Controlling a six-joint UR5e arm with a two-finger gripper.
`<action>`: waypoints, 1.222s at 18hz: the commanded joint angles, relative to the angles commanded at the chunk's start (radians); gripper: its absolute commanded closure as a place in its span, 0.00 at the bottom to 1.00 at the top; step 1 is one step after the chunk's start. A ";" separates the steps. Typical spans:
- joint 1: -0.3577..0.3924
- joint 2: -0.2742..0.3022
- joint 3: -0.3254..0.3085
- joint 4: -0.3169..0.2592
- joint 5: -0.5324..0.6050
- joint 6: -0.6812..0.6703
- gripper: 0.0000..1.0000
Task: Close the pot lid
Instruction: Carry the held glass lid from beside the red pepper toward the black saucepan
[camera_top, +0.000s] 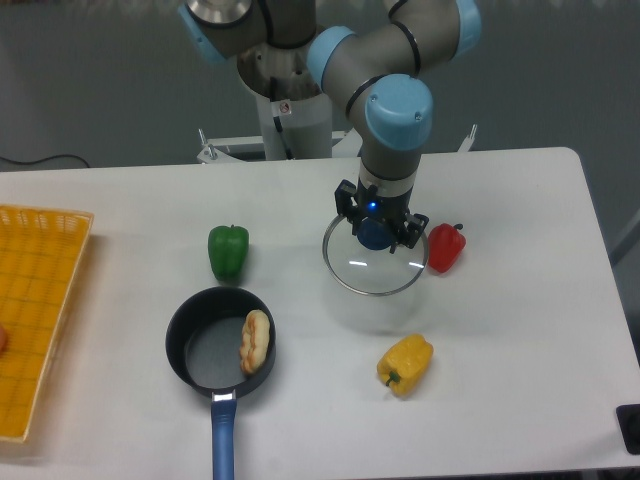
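The black pot (205, 352) with a long blue handle (223, 440) stands open at the front left of the table, with a hot dog bun (256, 340) inside. The glass lid (374, 268), with a metal rim and a blue knob (373, 233), is to the right of the pot and further back, apparently lifted a little above the table. My gripper (376, 229) points straight down and is shut on the lid's knob.
A green pepper (227, 251) stands just behind the pot. A red pepper (446, 247) is right of the lid, a yellow pepper (405, 364) in front of it. A yellow basket (35, 310) lies at the left edge.
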 joint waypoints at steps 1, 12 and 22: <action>0.000 0.000 -0.003 0.002 0.000 0.000 0.47; -0.047 0.006 0.014 0.002 -0.002 -0.064 0.47; -0.167 -0.017 0.040 0.012 -0.003 -0.219 0.47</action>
